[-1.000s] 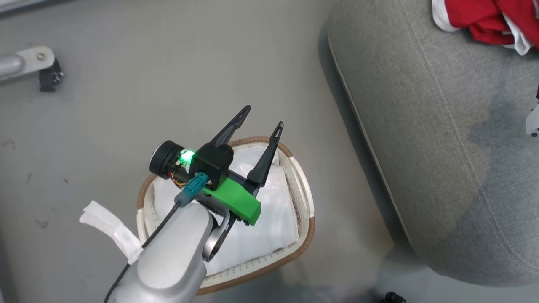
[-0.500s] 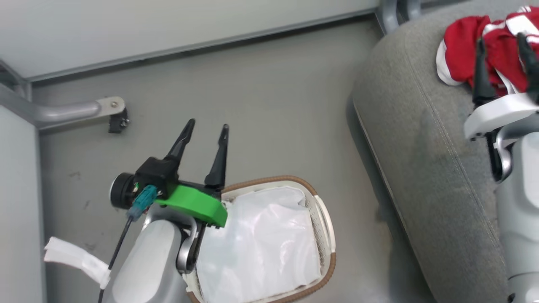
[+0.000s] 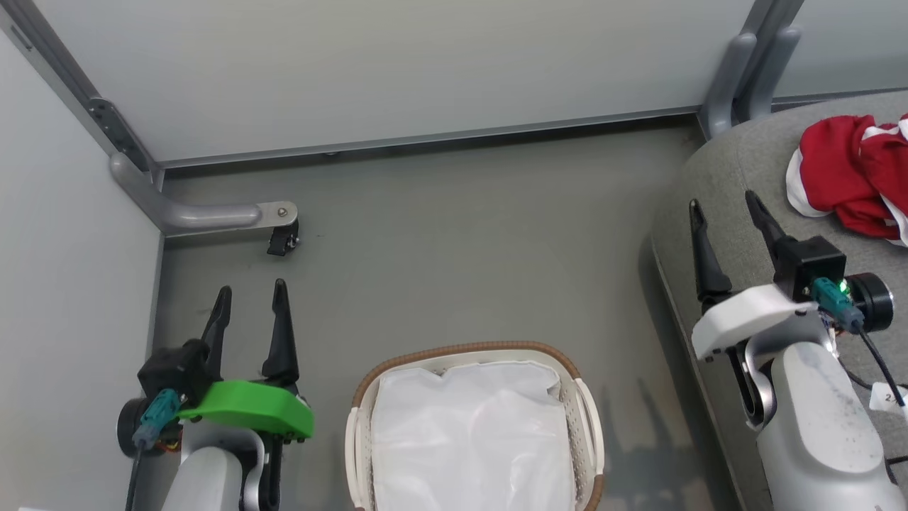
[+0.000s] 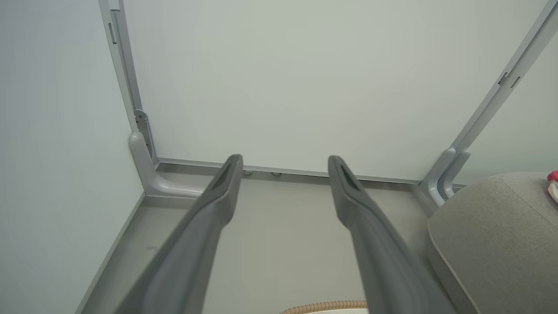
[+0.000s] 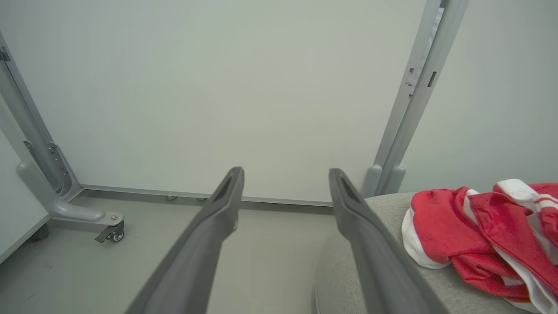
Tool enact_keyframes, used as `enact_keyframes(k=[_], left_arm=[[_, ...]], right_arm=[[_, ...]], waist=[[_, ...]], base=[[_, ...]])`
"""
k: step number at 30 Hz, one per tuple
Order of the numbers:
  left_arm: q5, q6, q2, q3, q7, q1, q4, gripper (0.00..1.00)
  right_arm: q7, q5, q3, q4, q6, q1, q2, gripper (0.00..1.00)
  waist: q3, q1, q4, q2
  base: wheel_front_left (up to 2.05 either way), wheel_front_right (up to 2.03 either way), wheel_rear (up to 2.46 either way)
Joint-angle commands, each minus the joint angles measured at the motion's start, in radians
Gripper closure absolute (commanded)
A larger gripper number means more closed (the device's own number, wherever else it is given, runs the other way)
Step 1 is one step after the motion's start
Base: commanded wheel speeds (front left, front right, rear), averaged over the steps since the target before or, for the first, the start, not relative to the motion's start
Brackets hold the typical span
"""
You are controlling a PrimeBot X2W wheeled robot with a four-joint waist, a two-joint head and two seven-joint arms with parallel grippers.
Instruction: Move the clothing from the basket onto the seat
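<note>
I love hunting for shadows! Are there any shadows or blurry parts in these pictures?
Head view: two faint spiky shadows on the floor beside the basket; its white liner glares, washed out. Left wrist view: the jaws of the left gripper look soft and blurry near the bottom edge. Right wrist view: the clothing is sharp, evenly lit.

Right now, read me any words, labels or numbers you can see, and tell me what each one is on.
White tag on a cable: dark print, too small and cut off to read.
Clothing, basket, seat: no text to be seen.
</note>
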Motion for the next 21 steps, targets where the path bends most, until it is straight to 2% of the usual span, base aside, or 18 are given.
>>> enact_keyframes(k=[1,9,21], left_arm=[[0.008,-0.001,-0.001,0.016,-0.004,0.034,0.0,0.0],[0.009,-0.012,-0.001,0.059,-0.004,0.135,-0.01,0.0],[-0.01,0.001,-0.001,0.037,-0.004,0.196,-0.017,0.0]], right_arm=[[-0.005,0.013,0.007,-0.015,-0.001,0.04,-0.002,0.0],[-0.005,0.116,0.078,-0.096,-0.001,0.186,0.0,0.0],[-0.005,0.136,0.094,-0.125,-0.001,0.312,0.001,0.0]], waist=[[-0.033,0.0001,0.024,0.0],[-0.066,0.0001,0.024,0.0],[-0.082,0.0001,0.017,0.0]], base=[[0.0,0.0,0.0],[0.0,0.0,0.0],[0.0,0.0,0.0]])
